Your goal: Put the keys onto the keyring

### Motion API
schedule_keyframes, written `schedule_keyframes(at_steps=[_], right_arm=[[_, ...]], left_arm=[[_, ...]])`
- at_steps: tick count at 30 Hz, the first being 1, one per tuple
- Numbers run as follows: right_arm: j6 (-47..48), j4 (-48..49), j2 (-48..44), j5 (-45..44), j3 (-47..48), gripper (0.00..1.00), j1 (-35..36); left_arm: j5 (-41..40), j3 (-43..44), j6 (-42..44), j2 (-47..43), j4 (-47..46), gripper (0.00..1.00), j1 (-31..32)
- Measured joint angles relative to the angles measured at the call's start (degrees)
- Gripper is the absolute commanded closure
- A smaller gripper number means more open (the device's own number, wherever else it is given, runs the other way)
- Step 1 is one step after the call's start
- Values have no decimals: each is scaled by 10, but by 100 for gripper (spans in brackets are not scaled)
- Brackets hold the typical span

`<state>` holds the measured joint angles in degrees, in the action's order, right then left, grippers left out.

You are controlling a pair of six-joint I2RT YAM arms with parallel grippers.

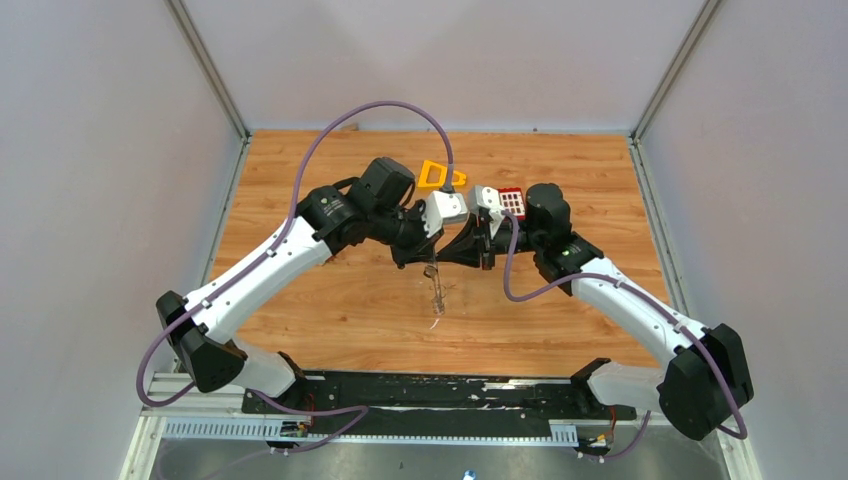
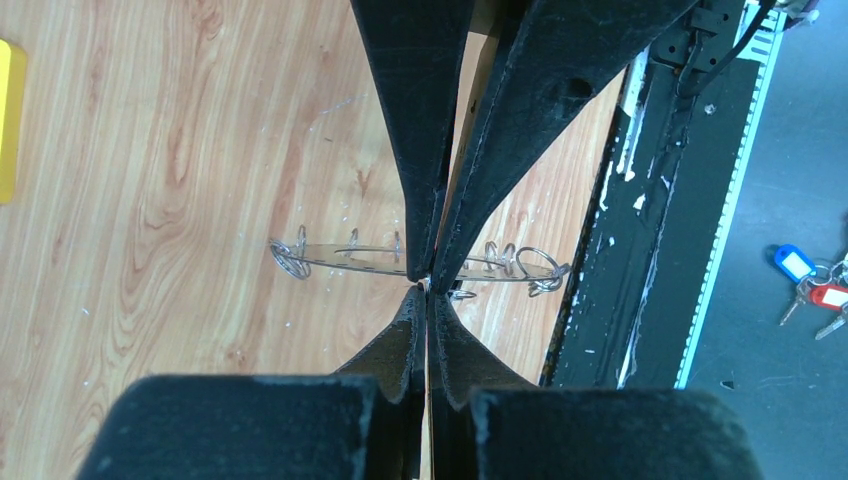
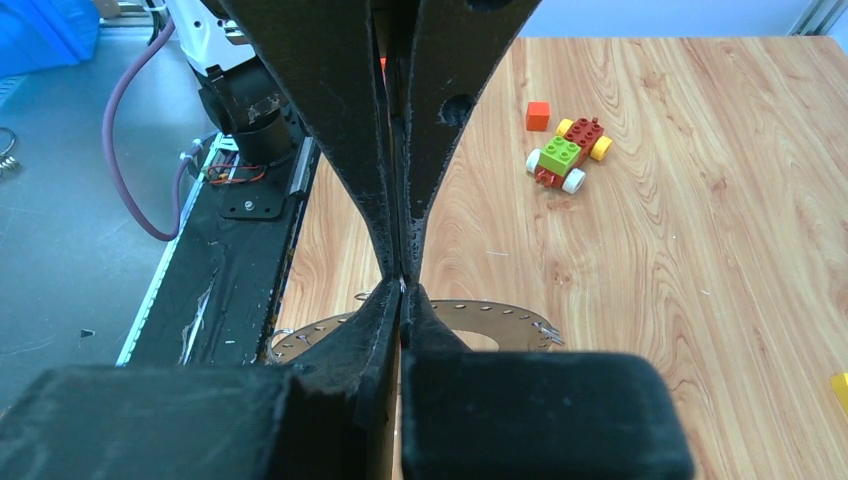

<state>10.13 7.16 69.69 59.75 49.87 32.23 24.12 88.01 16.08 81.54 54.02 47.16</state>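
Left wrist, L gripper (image 2: 427, 302) pressed closed, R gripper (image 2: 428, 270) closed tight, tips meeting over grey keyring (image 2: 332, 257), any hold unclear.

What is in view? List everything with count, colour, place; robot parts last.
table: one, wood, under everything.
keyring: one, grey, at the table's middle.
wire rings: several, silvery, on the keyring.
triangular frame: one, orange, far middle.
keypad block: one, red, right of the frame.
toy car: one, red-green-yellow bricks, on the table.
cube: one, orange, beside the toy car.
tagged keys: bunch, blue and red, off the table.
left gripper: one, black, jaws shut on the keyring.
right gripper: one, black, jaws shut on the keyring.
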Motion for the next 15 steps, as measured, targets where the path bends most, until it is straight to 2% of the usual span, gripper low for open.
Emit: schedule_keyframes(at_steps=[3,4,7,12,15], right_arm=[[0,0,0,0,0,100,0],[0,0,0,-1,0,100,0],[0,0,-2,-3,0,100,0],[1,-9,-6,-9,0,100,0],[1,-11,-12,-9,0,100,-2]], left_arm=[[0,0,0,-1,0,100,0],[0,0,0,-1,0,97,0],[0,-2,1,-2,-1,77,0],[2,-14,10,-25,-17,56,0],[2,-43,16,-59,-38,47,0]])
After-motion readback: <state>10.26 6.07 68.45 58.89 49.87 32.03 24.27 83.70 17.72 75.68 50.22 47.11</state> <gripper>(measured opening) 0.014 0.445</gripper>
